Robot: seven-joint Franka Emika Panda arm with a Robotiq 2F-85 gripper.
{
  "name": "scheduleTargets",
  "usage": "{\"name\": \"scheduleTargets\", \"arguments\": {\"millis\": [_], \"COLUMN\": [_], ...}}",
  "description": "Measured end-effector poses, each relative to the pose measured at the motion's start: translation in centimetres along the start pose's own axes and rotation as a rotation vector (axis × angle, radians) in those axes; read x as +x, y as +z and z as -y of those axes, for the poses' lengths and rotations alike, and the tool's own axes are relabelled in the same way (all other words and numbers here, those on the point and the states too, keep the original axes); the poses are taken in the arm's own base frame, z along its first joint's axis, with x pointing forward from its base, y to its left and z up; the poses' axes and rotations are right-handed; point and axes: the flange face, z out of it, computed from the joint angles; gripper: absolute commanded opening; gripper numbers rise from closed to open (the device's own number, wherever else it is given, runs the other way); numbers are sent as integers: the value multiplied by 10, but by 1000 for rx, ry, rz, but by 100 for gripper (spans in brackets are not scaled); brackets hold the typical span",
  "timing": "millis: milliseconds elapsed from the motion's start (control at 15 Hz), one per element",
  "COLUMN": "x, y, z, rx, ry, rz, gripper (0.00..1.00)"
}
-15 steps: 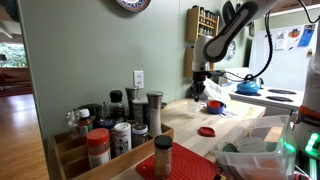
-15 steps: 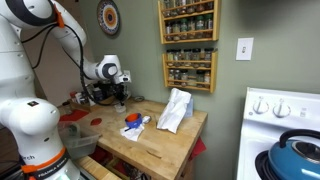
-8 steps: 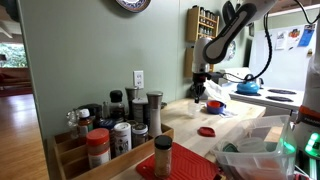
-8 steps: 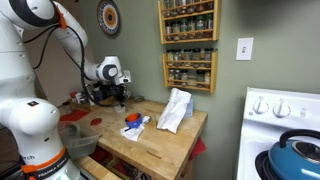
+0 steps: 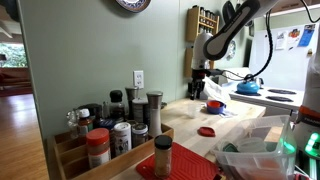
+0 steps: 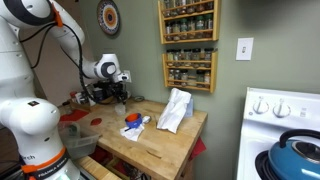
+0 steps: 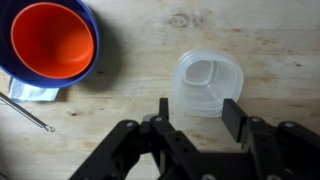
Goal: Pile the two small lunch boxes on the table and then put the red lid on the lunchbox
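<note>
I see a spice rack (image 6: 188, 45) on the wall near a round clock (image 6: 108, 18), a crumpled white bag (image 6: 176, 110) standing upright, a blue kettle (image 6: 297, 158) on the stove (image 6: 265, 105), and spice jars (image 5: 110, 135) crowded in a wooden crate (image 5: 62, 150).

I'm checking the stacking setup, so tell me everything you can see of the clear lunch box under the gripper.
The clear lunch box is translucent whitish plastic, a rounded square with a smaller rounded base showing through. It has no lid and stands upright, mouth up, on the pale wooden table. The open gripper straddles it from above; its fingers do not touch the rim.
</note>
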Motion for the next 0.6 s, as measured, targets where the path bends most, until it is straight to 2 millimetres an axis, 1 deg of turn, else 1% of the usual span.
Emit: {"name": "scheduleTargets", "arguments": {"millis": [67,133,267,400,467,600], "x": [1,1,-1,-7,-12,-27], "y": [-7,-16,-33,-49,-55,-58], "z": [3,7,15,26,33,49], "rx": [2,4,10,22,34,53], "ry": [-2,-3,-11,-17,-18,-26], "rz": [-16,-32,-61,-74,-74,-48], "gripper": [97,100,100,100,100,100]}}
